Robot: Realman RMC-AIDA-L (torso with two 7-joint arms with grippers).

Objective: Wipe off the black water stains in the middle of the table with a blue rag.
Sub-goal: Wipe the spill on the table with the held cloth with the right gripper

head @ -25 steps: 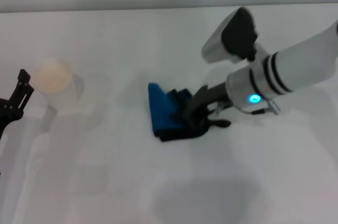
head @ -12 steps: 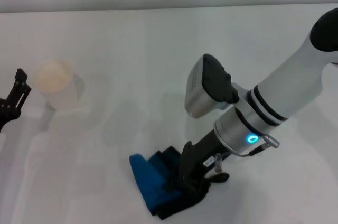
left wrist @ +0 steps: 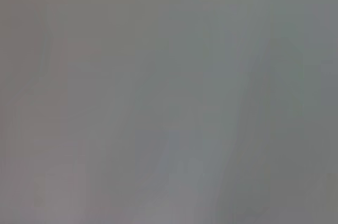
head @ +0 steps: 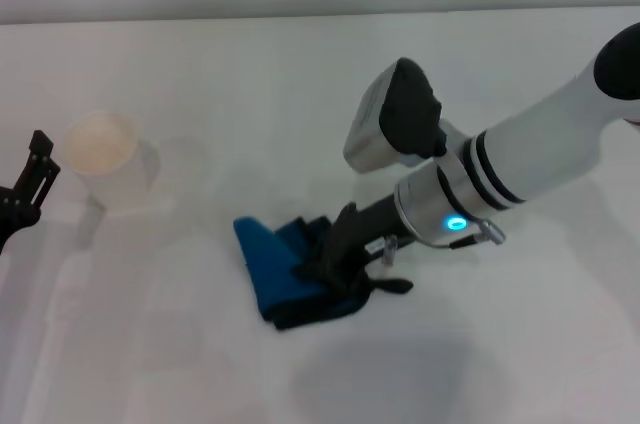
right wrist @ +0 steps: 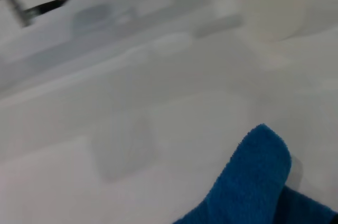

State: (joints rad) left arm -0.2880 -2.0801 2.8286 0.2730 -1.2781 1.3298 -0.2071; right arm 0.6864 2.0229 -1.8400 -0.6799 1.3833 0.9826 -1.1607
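The right tool [head: 335,262] is clamped on the blue rag [head: 270,262], pressing it flat on the white counter [head: 250,84] mid-scene. No black stain shows, so wiping looks nearly finished. The left tool [head: 25,194] idles beside a paper cup [head: 102,149], its opening unclear.

We see the right arm [head: 545,149] as a smooth white tube ending in black bands and a silver collar carrying a small cyan-lit ring [head: 456,224]. A grey-white box with a black face [head: 392,129], rounded at its corners, sits on the wrist. Beyond the collar we note the black right claw [head: 340,259], and a thin metal pin beside it. The left claw [head: 25,194] is black and angular, its frame open.
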